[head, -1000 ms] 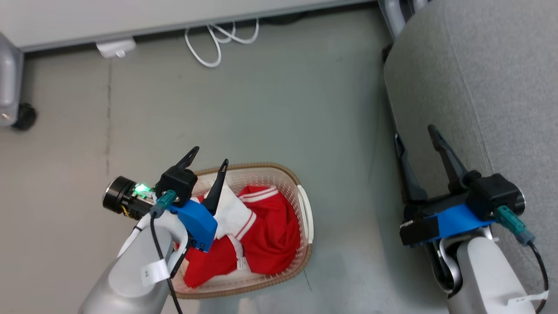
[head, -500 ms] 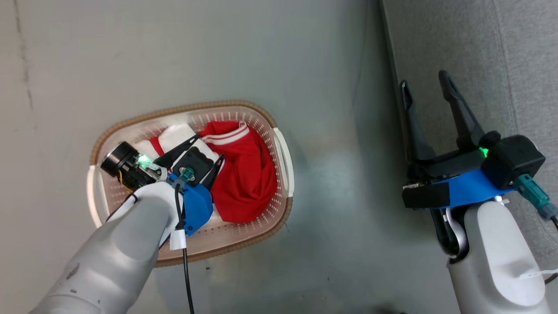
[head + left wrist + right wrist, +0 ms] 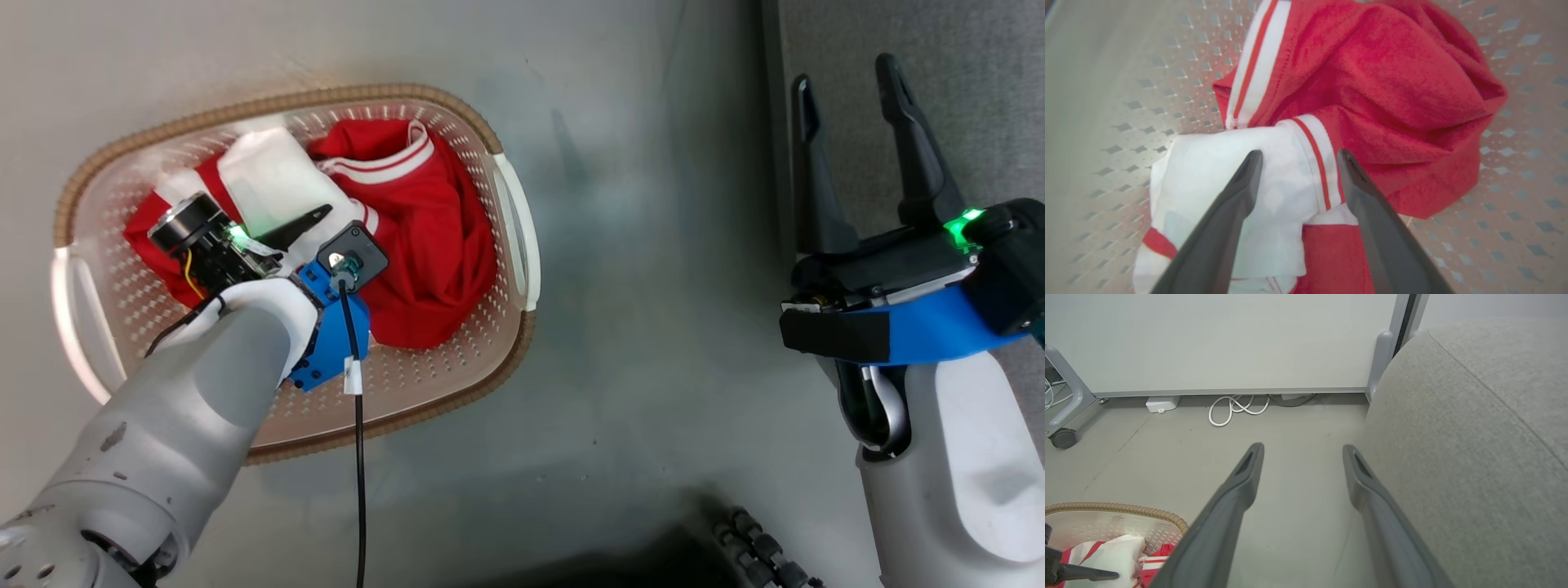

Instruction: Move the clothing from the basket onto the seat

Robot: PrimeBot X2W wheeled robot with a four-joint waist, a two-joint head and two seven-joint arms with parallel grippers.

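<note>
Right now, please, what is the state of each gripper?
Left gripper: open, jaws over the clothing, nothing held.
Right gripper: open, empty.

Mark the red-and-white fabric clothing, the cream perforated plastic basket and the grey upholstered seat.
clothing (image 3: 1392,81), left wrist view, red fold.
basket (image 3: 424,376), head view, bare perforated floor.
seat (image 3: 1474,457), right wrist view, grey cushion surface.

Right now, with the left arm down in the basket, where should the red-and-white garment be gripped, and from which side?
Probably the raised white fold with striped trim on the garment, coming straight down from above: it bunches up off the basket floor, and the open left fingers stand either side of it.
</note>
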